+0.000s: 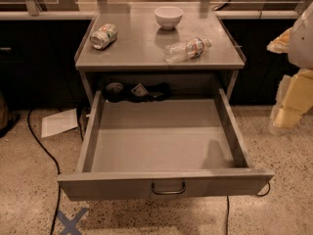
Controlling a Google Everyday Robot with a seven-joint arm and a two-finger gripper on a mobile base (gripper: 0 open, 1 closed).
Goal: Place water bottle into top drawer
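The water bottle (188, 49), clear and crinkled with a white-and-red label, lies on its side on the right half of the metal table top (142, 50). The top drawer (161, 185) is pulled fully out below the table top, with a small loop handle (168, 188) at the centre of its front panel. Its floor is bare in front, and dark objects (138, 91) lie at its back. My gripper (289, 112), a yellowish-white blurred shape, hangs at the right edge of the view, beside the drawer's right wall and higher than the bottle. It holds nothing that I can see.
A dented green-and-white soda can (103, 35) lies at the table top's left. A white bowl (168, 17) stands at the back centre. A sheet of paper (58, 122) and black cables (41, 146) lie on the floor at left. Blue tape (71, 222) marks the floor.
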